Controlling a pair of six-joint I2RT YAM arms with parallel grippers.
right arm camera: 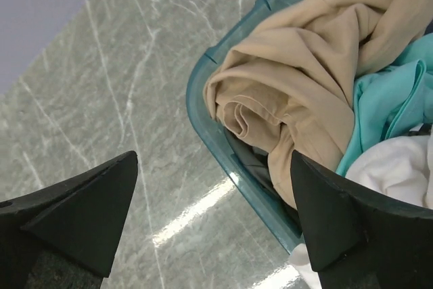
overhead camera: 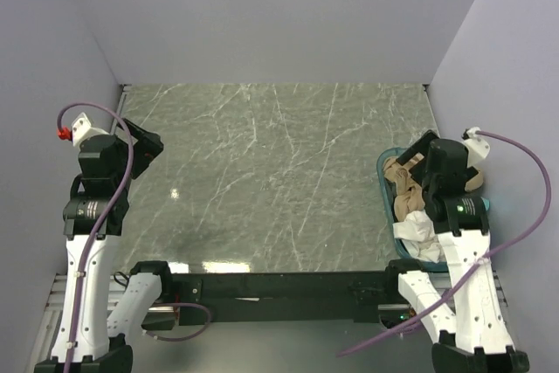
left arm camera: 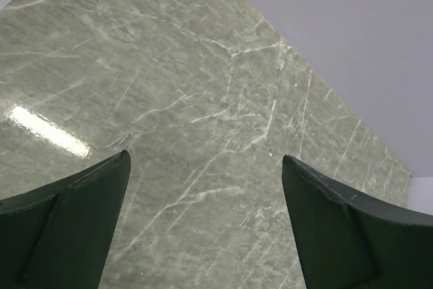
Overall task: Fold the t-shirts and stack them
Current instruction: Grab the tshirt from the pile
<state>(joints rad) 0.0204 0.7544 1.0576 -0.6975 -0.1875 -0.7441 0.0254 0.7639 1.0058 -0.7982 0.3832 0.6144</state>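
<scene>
The t-shirts lie crumpled in a teal plastic basket at the table's right edge. A tan shirt is on top, a teal shirt beside it, and a white shirt nearest me; the tan shirt and the white shirt also show from above. My right gripper is open and empty, above the basket's far-left part. My left gripper is open and empty, held above bare marble at the table's left edge.
The grey-green marble tabletop spreads between the arms. Pale walls close the left, back and right sides. A black rail runs along the near edge between the arm bases.
</scene>
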